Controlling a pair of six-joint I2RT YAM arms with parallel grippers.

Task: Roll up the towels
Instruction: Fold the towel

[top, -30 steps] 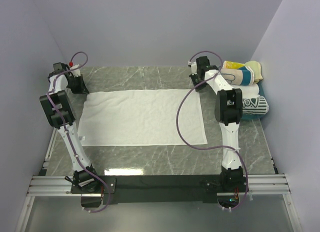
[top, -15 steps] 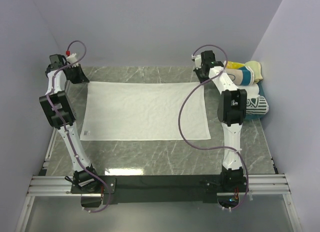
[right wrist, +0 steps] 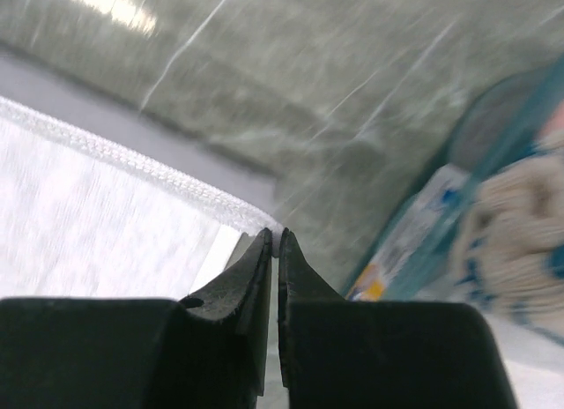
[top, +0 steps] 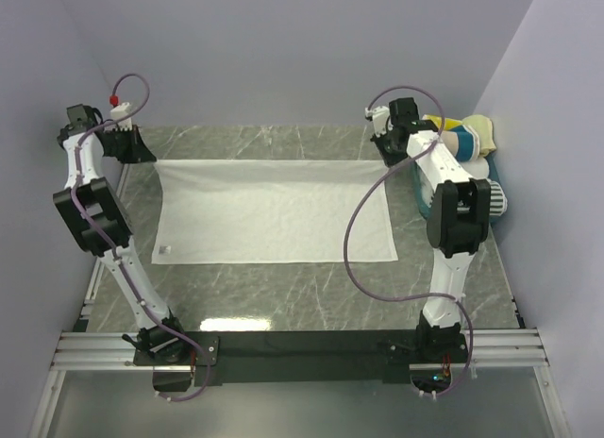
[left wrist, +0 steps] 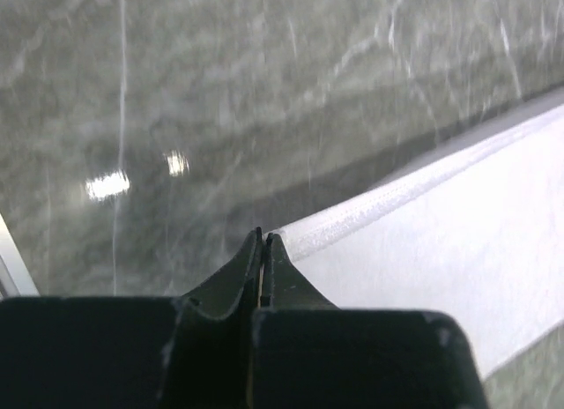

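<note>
White towel (top: 274,216) lies spread across the middle of the table (top: 311,301), long side running left to right. Its near edge rests on the marble and its far edge is stretched between the two arms.

Left gripper (left wrist: 263,239): jaws pinched tight on the far-left corner, hem right at the tips. Right gripper (right wrist: 275,236): likewise clamped on the far-right corner, at the stitched hem.

Two finished rolls sit at the far right beside the right arm: striped roll (top: 464,141) and, nearer, printed roll (top: 494,200), partly hidden.

Handling, as a judgement: thin, light, limp cloth. It will likely sag and wrinkle where unsupported, and slide easily on polished marble. Corner holds at the hem look sound, since the thicker stitching gives purchase. Rolling probably needs even tension from both corners, or the roll will cone.
</note>
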